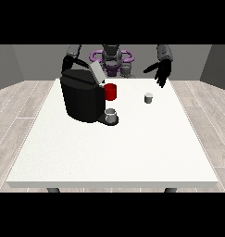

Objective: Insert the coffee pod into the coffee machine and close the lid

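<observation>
We see the coffee pod [148, 97] standing alone near the desk's [114, 157] far edge, the coffee machine [84, 98] lid up, and the robot hand [162, 71] at the view's right hanging spread above, holding nothing.

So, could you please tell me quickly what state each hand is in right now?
Hand at the view's right: open, holding nothing.
Hand at the view's left: at the top of the coffee machine, by its lid.

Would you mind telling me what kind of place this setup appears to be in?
Probably a plain test room set up as a coffee corner: a large white table stands on wood-plank flooring between bare grey walls, and a black coffee machine sits on it with a small coffee pod nearby.
</observation>
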Motion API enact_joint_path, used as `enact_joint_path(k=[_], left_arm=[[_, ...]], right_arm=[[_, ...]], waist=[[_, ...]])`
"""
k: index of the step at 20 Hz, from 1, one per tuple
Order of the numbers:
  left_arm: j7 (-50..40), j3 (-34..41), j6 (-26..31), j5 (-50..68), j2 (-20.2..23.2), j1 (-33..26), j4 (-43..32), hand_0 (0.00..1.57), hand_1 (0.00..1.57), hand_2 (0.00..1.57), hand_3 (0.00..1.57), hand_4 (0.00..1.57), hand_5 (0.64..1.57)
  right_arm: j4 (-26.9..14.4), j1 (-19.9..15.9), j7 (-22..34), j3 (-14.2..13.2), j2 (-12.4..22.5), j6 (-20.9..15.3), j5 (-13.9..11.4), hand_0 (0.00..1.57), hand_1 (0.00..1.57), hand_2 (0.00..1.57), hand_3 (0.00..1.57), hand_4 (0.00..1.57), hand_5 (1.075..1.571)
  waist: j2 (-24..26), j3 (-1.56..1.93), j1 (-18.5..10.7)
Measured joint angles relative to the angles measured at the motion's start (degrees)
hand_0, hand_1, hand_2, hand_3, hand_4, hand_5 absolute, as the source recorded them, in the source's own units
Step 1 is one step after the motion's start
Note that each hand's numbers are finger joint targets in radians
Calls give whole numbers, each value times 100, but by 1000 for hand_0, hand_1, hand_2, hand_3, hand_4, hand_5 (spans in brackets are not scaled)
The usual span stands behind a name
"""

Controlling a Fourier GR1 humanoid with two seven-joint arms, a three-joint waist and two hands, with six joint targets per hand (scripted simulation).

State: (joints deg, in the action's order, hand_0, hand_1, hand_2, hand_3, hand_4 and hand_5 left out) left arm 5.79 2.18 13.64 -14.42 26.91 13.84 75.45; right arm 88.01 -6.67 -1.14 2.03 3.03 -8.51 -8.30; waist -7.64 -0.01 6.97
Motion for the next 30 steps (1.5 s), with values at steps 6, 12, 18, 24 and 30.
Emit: enact_joint_path(k=[6,12,18,24,30], left_arm=[[169,5,59,-438,207,507,-847,0,0,0,0,0,1571],[457,-122,-145,-1002,198,845,-1580,0,0,423,0,0,1571],[671,-201,-679,-1559,-23,1240,-2165,839,839,918,756,298,1571],[814,-450,-1187,-2212,-117,1500,-2476,924,924,1016,845,413,1571],[758,-839,-1231,-2867,-114,1593,-2759,877,877,1003,820,284,1571]], right_arm=[[-130,-279,127,23,-23,-32,-104,0,0,0,0,0,1571],[-366,-510,177,-3,-144,-61,-68,0,0,0,0,0,1571],[-756,-749,140,-87,-156,-69,-80,0,0,0,0,0,1571],[-987,-844,175,-17,-180,-57,-122,0,0,0,0,0,1571],[-1251,-899,-25,-23,-231,-49,-57,0,0,0,0,0,1571]], waist=[[-372,-1,126],[-556,0,92],[-563,-1,39],[-570,0,95],[-539,3,80]])
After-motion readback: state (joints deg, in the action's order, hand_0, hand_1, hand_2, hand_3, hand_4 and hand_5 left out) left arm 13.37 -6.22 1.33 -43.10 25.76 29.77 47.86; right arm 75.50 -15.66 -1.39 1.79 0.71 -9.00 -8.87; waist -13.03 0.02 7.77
